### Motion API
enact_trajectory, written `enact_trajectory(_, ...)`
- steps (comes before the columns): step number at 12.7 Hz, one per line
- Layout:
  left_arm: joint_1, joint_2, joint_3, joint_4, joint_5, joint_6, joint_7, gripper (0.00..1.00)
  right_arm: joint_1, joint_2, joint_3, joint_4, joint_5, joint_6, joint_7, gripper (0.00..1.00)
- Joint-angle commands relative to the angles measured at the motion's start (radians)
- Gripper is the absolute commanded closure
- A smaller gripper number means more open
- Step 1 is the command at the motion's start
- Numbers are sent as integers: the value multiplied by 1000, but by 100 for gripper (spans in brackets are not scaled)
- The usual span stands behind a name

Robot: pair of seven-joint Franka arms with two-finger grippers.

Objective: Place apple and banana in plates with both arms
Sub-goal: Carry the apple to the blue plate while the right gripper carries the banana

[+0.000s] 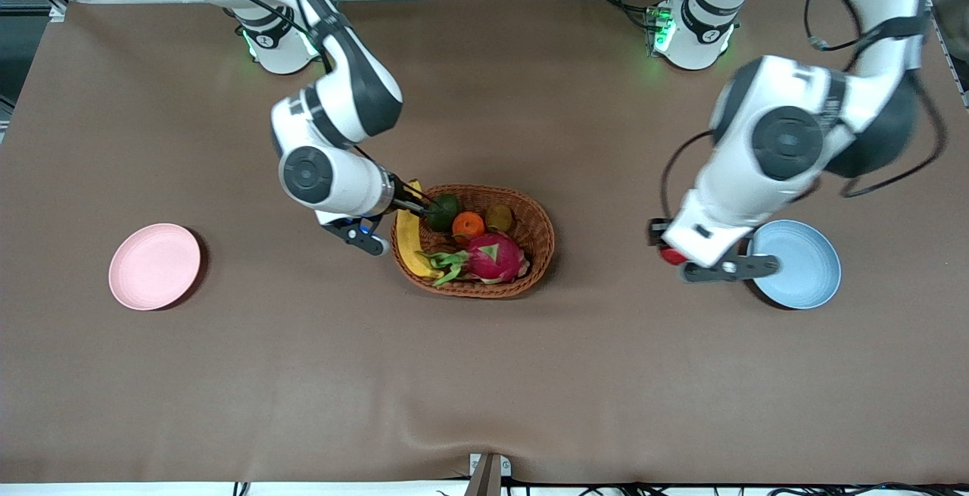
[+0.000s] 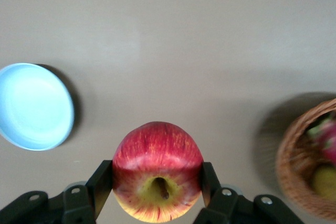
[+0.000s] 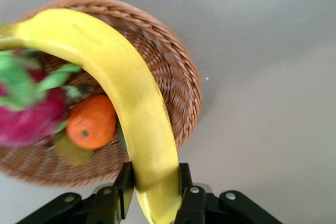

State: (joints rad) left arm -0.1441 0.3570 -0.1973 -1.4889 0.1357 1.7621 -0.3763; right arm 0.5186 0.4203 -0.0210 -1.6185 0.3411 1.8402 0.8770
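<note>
Left gripper [image 2: 157, 184] up over bare table between the blue plate [image 1: 804, 263] and the wicker basket [image 1: 539, 235], fingers clamped on both sides of the red apple [image 2: 157, 169]. Pink plate [image 1: 154, 266] sits well apart at the right arm's end. Dragon fruit [image 1: 493, 256] and orange [image 1: 468, 226] lie in the basket. Right gripper [image 3: 156, 191] at the basket's rim, pinching the banana [image 3: 121, 87] near one end.
</note>
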Motion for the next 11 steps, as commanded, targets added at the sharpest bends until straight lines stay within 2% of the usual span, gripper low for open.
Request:
enact_trajectory(1,127,-38,-10,-37,-16,-33,227,100,-61,-26,4,91,-16,-151,16,100)
enact_trajectory(4,268,-35,-10,-77,-15,-15,439,100,-130,-78,4,85,-123,-235,-35,100)
enact_trajectory(5,302,-29,-8,-100,-14,17,500,100,-188,-95,4,75,-146,-260,-83,100)
enact_trajectory(7,369,-24,-8,-177,-13,112,578,100,-302,-133,3,48,-184,-297,-230,100)
enact_trajectory(9,417,-10,-7,-278,-7,254,640,100,-428,-175,3,-27,-249,-288,-408,100)
enact_trajectory(11,457,25,-7,-345,1,362,648,100,-546,-169,1,-82,-296,-242,-545,100)
